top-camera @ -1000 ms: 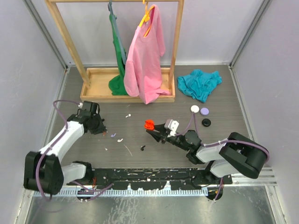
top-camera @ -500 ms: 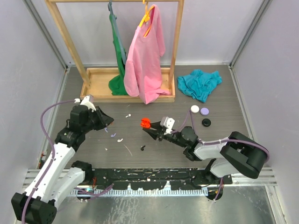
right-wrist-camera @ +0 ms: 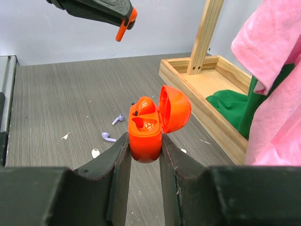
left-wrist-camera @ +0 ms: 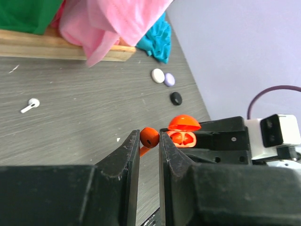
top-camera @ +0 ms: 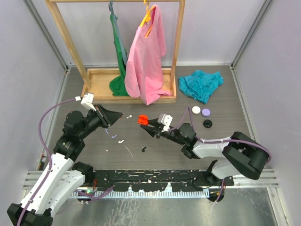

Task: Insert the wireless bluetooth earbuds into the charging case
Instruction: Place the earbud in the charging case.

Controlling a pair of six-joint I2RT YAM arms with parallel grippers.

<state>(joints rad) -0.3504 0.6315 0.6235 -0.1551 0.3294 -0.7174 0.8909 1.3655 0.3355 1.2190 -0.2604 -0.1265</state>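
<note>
Grey wood-grain worktop (top-camera: 235, 117) between pale walls (top-camera: 28, 70), with a wooden garment rack (top-camera: 129, 75) at the far edge. Left gripper (left-wrist-camera: 149, 141): fingers closed on a red earbud (left-wrist-camera: 149, 137), raised above the worktop left of centre. Two lilac earbuds (right-wrist-camera: 108, 137) and two white earbuds (left-wrist-camera: 29, 105) lie loose near the middle. Right gripper (right-wrist-camera: 145, 140): fingers clamped on the red charging case (right-wrist-camera: 143, 134), lid hinged open, near the red earbud without touching it.

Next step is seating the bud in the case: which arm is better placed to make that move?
Left. The left pincer is shut on the orange earbud, raised and apart from the orange case. The right pincer clamps that case with its lid open, so it likely only needs to hold steady.
</note>
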